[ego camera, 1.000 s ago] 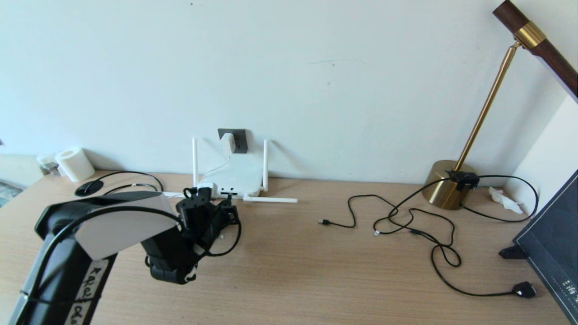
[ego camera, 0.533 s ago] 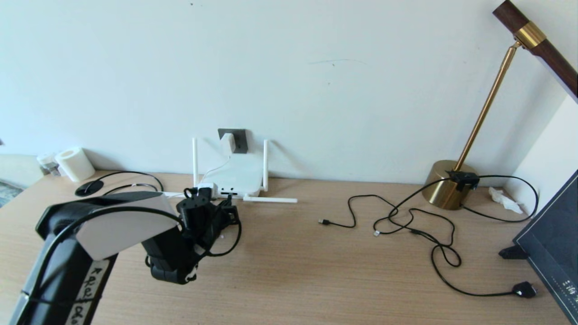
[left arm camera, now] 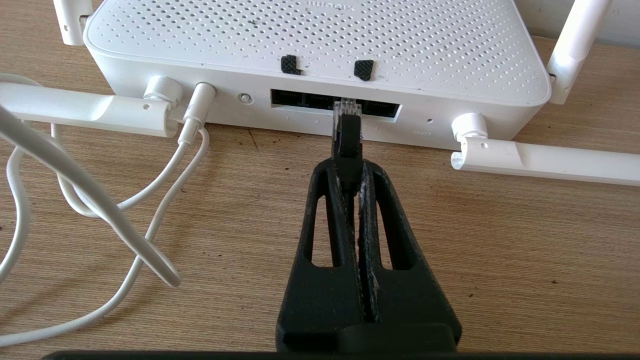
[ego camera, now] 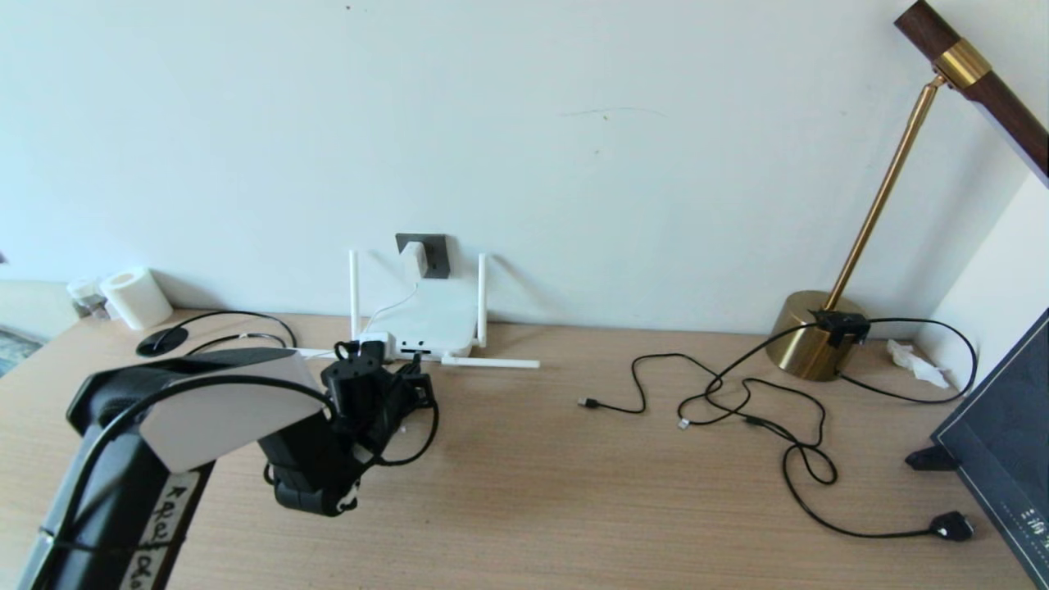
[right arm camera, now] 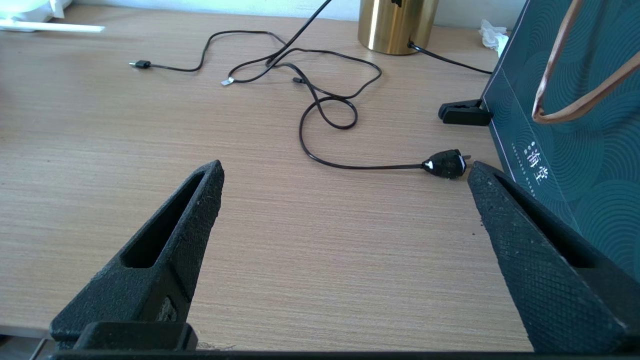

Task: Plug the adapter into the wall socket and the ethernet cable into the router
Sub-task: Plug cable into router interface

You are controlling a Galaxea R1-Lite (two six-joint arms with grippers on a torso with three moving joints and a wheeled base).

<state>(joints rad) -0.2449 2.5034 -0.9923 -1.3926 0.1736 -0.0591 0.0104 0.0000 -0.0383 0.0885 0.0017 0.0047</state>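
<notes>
The white router (ego camera: 434, 321) lies against the wall with its dark port row (left arm camera: 305, 99) facing me. Above it the white adapter (ego camera: 415, 259) sits in the dark grey wall socket (ego camera: 434, 254), and its thin white cord (left arm camera: 150, 200) runs to the router's left end. My left gripper (left arm camera: 350, 172) is shut on the black boot of the ethernet cable (left arm camera: 346, 140), just in front of the router. The cable's clear plug (left arm camera: 346, 107) is at the mouth of a middle port; I cannot tell how far in it is. My right gripper (right arm camera: 345, 170) hovers open over bare desk at the right.
Thin black cables (ego camera: 737, 401) sprawl over the right half of the desk, ending in a black mains plug (ego camera: 951, 524). A brass lamp base (ego camera: 811, 332) stands at the back right, and a dark green bag (ego camera: 1000, 442) at the right edge. A paper roll (ego camera: 135, 297) stands at the back left.
</notes>
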